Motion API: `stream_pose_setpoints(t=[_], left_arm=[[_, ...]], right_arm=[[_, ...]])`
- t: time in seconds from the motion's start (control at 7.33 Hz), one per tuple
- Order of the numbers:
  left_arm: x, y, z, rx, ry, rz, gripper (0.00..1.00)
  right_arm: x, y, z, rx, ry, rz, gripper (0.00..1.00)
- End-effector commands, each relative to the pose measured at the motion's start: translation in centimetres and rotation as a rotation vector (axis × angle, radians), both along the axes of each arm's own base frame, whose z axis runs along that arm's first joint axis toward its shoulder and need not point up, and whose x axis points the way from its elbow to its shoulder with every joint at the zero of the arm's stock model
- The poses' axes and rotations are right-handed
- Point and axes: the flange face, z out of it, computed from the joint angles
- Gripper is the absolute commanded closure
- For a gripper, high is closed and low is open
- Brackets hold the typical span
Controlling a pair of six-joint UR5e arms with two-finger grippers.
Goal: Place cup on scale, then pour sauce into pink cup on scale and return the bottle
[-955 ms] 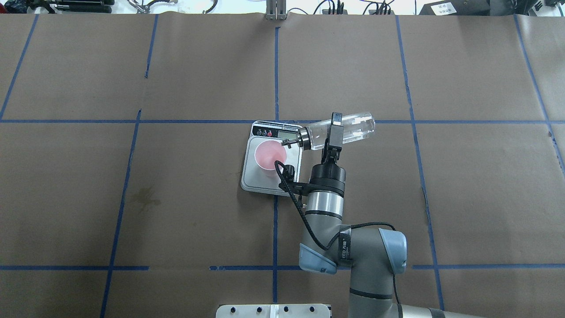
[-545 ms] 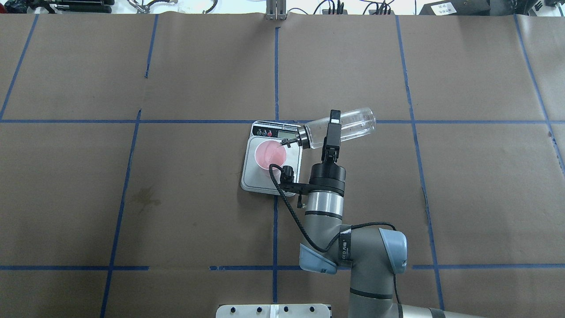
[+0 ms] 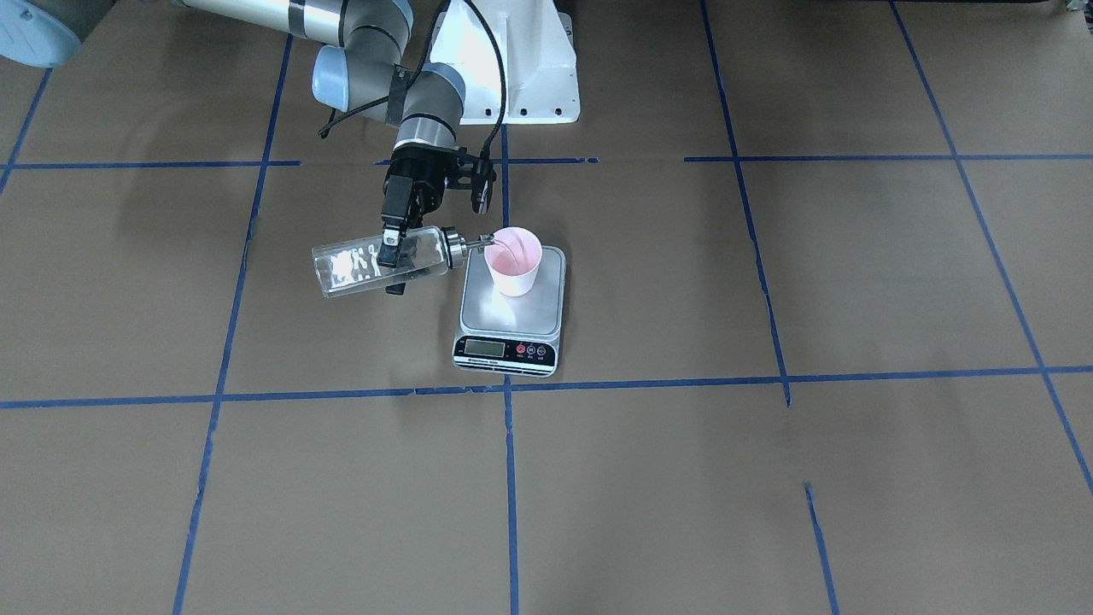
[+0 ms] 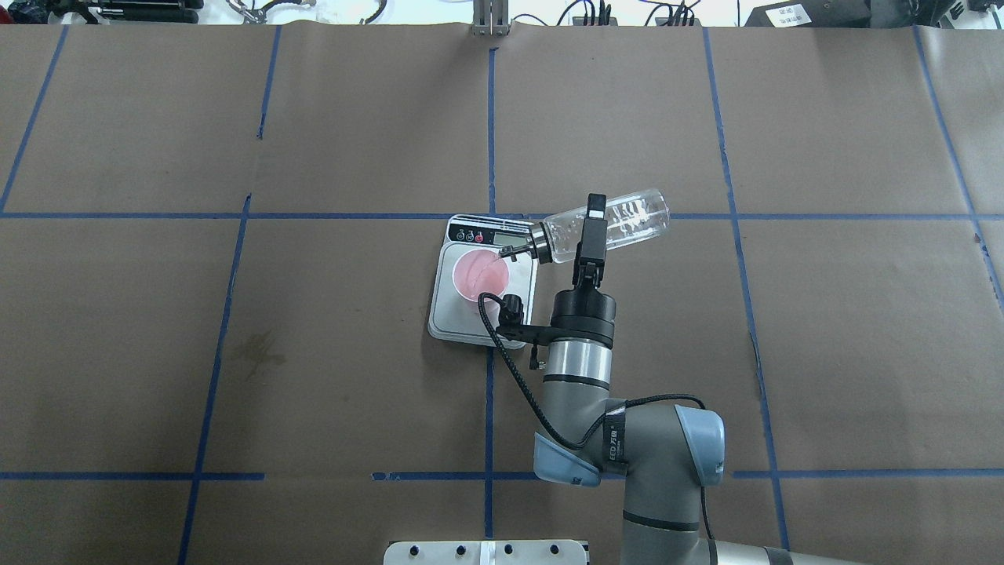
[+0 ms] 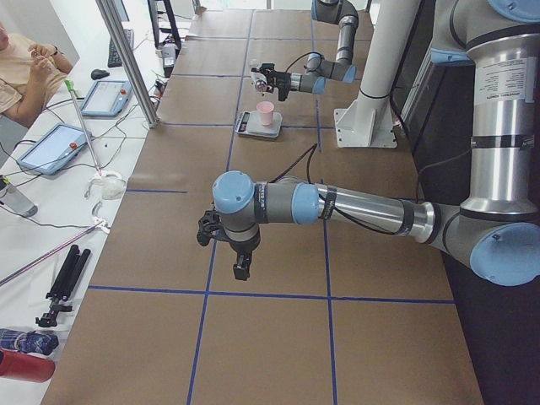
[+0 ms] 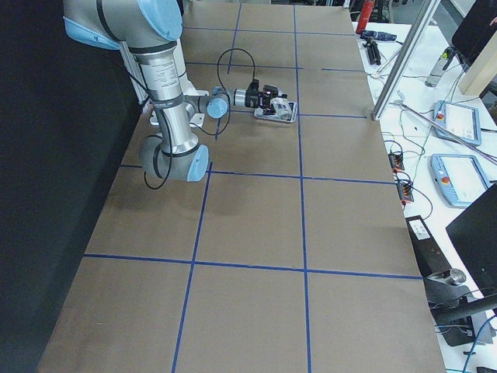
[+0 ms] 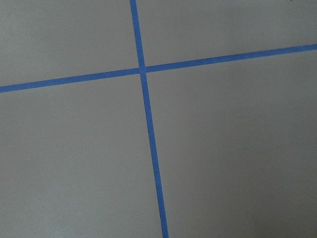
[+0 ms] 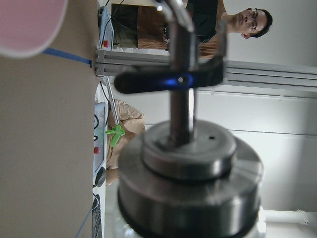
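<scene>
The pink cup (image 4: 480, 275) stands upright on the silver scale (image 4: 471, 326), whose display strip faces away from the robot. My right gripper (image 4: 592, 235) is shut on the clear glass bottle (image 4: 620, 224) and holds it tilted nearly level. Its metal spout (image 4: 514, 251) is over the cup's rim. In the front-facing view a thin clear stream runs from the spout (image 3: 485, 242) into the cup (image 3: 514, 260). The right wrist view shows the spout cap (image 8: 188, 168) and the cup's rim (image 8: 25, 25). My left gripper (image 5: 242, 268) hangs over bare table far from the scale; whether it is open I cannot tell.
Brown paper with blue tape lines covers the table. A dark stain (image 4: 255, 349) lies left of the scale. The robot's white base plate (image 4: 486, 552) is at the near edge. An operator (image 5: 25, 72) sits by tablets beyond the far side.
My right gripper has tipped the bottle a little more, its base swinging up and away, while the spout stays over the cup. The cup and the scale have not moved.
</scene>
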Motion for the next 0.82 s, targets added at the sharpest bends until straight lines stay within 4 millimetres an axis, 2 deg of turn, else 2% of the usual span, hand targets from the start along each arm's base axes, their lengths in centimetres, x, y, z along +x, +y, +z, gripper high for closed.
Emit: stream_pose_setpoints(t=[0.0,0.68], left_arm=[[0.00,0.00,0.00,0.000,0.000,0.000,0.00],[0.00,0.00,0.00,0.000,0.000,0.000,0.00]], right_arm=[[0.04,0.00,0.07,0.003,0.007,0.002,1.00],[0.11,-0.09,-0.09,0.016,0.012,0.010,1.00]])
